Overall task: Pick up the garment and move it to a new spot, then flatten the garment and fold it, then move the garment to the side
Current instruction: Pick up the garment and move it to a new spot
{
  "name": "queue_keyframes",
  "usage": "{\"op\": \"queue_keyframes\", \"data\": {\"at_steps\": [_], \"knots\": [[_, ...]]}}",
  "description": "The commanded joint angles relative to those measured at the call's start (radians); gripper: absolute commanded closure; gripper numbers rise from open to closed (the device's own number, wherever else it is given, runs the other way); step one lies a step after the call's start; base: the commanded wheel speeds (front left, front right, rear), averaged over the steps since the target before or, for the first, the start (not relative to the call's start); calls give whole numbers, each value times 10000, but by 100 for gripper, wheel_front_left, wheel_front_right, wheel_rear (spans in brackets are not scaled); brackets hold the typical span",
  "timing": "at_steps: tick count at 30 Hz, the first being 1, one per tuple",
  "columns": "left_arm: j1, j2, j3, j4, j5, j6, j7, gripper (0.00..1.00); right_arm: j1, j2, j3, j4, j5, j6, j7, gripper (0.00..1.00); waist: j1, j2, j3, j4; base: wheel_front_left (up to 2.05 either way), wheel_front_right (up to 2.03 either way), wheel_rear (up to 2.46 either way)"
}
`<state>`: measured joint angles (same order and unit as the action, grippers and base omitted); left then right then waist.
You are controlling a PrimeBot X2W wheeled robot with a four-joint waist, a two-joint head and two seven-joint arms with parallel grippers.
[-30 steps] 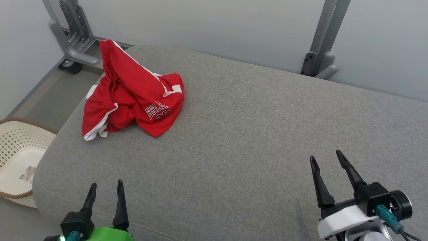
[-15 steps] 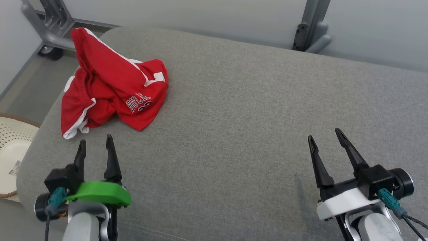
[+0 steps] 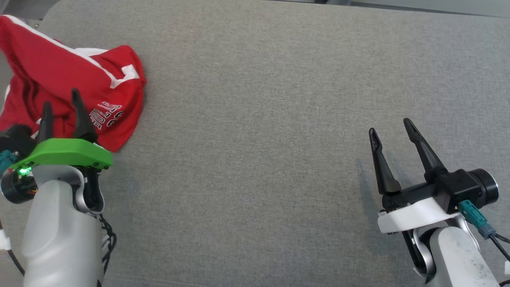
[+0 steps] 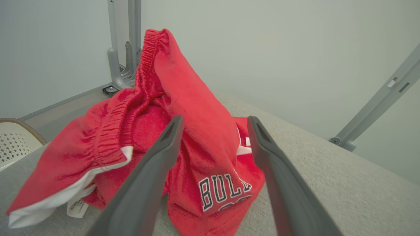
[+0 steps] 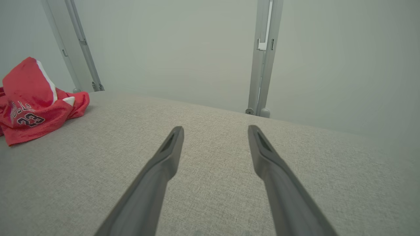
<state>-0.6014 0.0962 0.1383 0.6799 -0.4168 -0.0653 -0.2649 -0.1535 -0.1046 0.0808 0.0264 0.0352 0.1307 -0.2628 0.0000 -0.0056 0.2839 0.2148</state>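
Garment [image 3: 83,75], red shorts with white trim and dark lettering, is lying crumpled at the far left corner of the grey padded surface [image 3: 259,99]. Head view is showing it as a low heap cut off by the picture's left side. Left wrist view is showing more: the garment [image 4: 197,105] is peaking upward, elastic waistband on top, a white label at the low hem, and a pale perforated basket [image 4: 14,144] is sitting off the surface's edge. Right wrist view is catching the garment [image 5: 36,105] far off, the digits 23 under the lettering, with a grey metal post [image 5: 264,65] behind the far edge.

Left gripper [image 3: 60,98] is pointing into the heap, fingers spread wide, holding nothing; tips are overlapping the near side of the cloth, contact unclear. Right gripper [image 3: 389,125] is hanging over the bare near right part, equally spread and empty, well apart from the garment.
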Motion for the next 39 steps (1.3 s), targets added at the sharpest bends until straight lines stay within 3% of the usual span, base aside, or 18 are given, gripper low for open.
{"op": "queue_keyframes", "data": {"at_steps": [1,13,14,15,16,17,28,34,39], "knots": [[-363,283,74,323,36,-73,7,0,-202,17,-28,-69,71,2,-31,0,0,56,619,-707,0,0,0],[-1613,1064,517,3102,-532,-235,7,0,51,192,-261,-31,254,2,-31,0,0,56,531,-1356,0,0,0],[-1635,1100,511,3231,-522,-258,-1,25,68,215,-256,-18,263,2,-31,0,0,56,481,-1369,0,0,0],[-1655,1128,504,3343,-511,-287,-7,63,80,228,-262,-6,264,2,-31,0,0,56,425,-1381,0,0,0],[-1668,1163,476,3441,-467,-301,-13,85,101,238,-263,10,270,2,-31,0,0,56,363,-1392,0,0,0],[-1671,1172,460,3515,-428,-316,-5,100,140,237,-269,24,279,2,-31,0,0,56,300,-1397,0,0,0],[-1657,1057,220,2348,223,-432,-8,100,561,272,-360,118,266,2,-31,0,0,56,-431,-1180,0,0,0],[-1365,562,-237,971,355,-580,-10,100,813,332,-335,170,332,2,-31,0,0,56,-835,-1098,0,0,0],[-903,-63,-1298,-662,142,-666,141,100,1047,410,-262,207,402,2,-31,0,0,56,-1178,-1132,0,0,0]]}}
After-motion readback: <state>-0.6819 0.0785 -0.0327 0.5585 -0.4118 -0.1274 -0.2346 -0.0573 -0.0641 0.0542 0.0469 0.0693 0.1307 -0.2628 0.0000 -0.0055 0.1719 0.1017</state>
